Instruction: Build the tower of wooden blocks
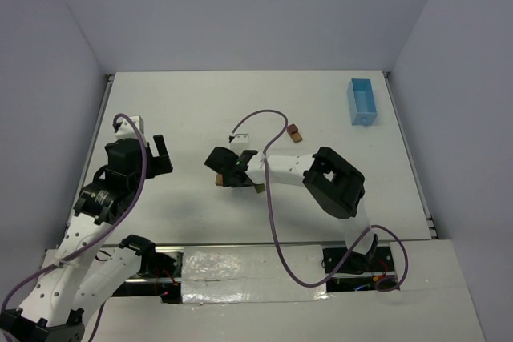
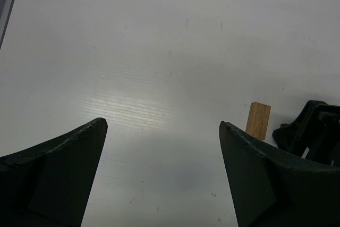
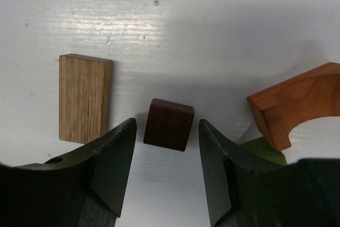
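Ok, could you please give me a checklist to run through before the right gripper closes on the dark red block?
1. Right gripper open: ok.
2. Dark red block between its fingers, touching neither: ok.
3. Tan block out of the closing path: ok, it lies outside one finger.
4. Orange arch block and olive green block clear of the other finger: cannot tell, the finger hides part of them.
5. Left gripper open, holding nothing, off to the side: ok.
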Available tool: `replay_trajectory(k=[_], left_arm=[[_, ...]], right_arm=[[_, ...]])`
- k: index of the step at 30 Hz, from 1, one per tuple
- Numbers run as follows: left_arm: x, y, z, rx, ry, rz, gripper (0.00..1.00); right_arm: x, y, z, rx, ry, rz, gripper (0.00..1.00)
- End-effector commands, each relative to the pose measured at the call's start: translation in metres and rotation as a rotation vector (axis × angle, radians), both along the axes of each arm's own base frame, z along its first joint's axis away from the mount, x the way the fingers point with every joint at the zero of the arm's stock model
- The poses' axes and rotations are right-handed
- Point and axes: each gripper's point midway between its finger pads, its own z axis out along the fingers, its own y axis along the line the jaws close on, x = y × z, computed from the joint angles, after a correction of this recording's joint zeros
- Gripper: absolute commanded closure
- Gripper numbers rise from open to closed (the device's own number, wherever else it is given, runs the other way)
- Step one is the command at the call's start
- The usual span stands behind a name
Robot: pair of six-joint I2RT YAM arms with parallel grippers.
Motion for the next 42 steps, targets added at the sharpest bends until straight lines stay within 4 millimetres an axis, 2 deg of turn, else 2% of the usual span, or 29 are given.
replay_trajectory(k=[1,3,7,12,15,17,20,21,23,24,25,27,28,29,30,31,32,34,35,40,42], left_arm=[[0.006,-0.004,0.012,-0.016,-0.041,-0.013,0.01],[0.007,-0.005,0.012,-0.018,-0.042,-0.015,0.01],[0.007,-0.005,0.012,-0.018,-0.042,-0.017,0.01],[0.006,-0.005,0.012,-0.02,-0.043,-0.019,0.01],[0.007,-0.005,0.012,-0.019,-0.041,-0.02,0.0],[0.007,-0.006,0.012,-0.021,-0.042,-0.023,0.01],[0.007,-0.006,0.011,-0.02,-0.039,-0.023,0.01],[0.007,-0.006,0.012,-0.02,-0.041,-0.023,0.01],[0.007,-0.006,0.012,-0.021,-0.041,-0.024,0.0],[0.007,-0.006,0.011,-0.02,-0.039,-0.023,0.0],[0.007,-0.006,0.011,-0.02,-0.039,-0.024,0.01],[0.006,-0.006,0.013,-0.023,-0.046,-0.025,0.0],[0.006,-0.007,0.012,-0.023,-0.046,-0.027,0.0],[0.006,-0.006,0.013,-0.023,-0.048,-0.026,0.01],[0.006,-0.006,0.014,-0.023,-0.051,-0.023,0.0],[0.005,-0.005,0.014,-0.023,-0.051,-0.021,0.0],[0.005,-0.007,0.015,-0.026,-0.058,-0.029,0.0],[0.005,-0.007,0.016,-0.026,-0.062,-0.036,0.01],[0.005,-0.007,0.017,-0.026,-0.065,-0.034,0.0],[0.006,-0.008,0.015,-0.024,-0.057,-0.038,0.01],[0.006,-0.008,0.015,-0.026,-0.058,-0.042,0.0]], right_arm=[[0.018,0.006,0.008,0.037,-0.05,-0.046,0.42],[0.018,0.008,0.009,0.039,-0.051,-0.043,0.46],[0.019,0.01,0.01,0.046,-0.054,-0.038,0.46],[0.018,0.01,0.01,0.052,-0.055,-0.027,0.54],[0.018,0.01,0.013,0.056,-0.061,-0.021,0.68],[0.018,0.012,0.017,0.07,-0.067,-0.004,0.7],[0.02,0.023,0.039,0.11,-0.108,0.1,0.73],[0.022,0.026,0.059,0.14,-0.145,0.136,0.74],[0.026,0.018,0.075,0.093,-0.197,0.246,0.75],[0.031,0.017,0.102,0.122,-0.259,0.29,0.75],[0.041,-0.002,0.101,0.074,-0.262,0.33,0.76],[0.054,-0.021,0.114,0.065,-0.283,0.372,0.77],[0.067,-0.046,0.124,0.064,-0.301,0.363,0.81],[0.068,-0.052,0.127,0.056,-0.311,0.458,0.81],[0.076,-0.061,0.136,0.062,-0.349,0.469,0.81],[0.093,-0.093,0.14,0.046,-0.364,0.427,0.81],[0.097,-0.101,0.14,0.048,-0.358,0.479,0.81],[0.109,-0.125,0.135,-0.004,-0.325,0.478,0.82],[0.117,-0.144,0.13,-0.065,-0.308,0.498,0.82],[0.144,-0.185,0.11,-0.161,-0.253,0.497,0.83],[0.15,-0.19,0.104,-0.147,-0.235,0.502,0.82]])
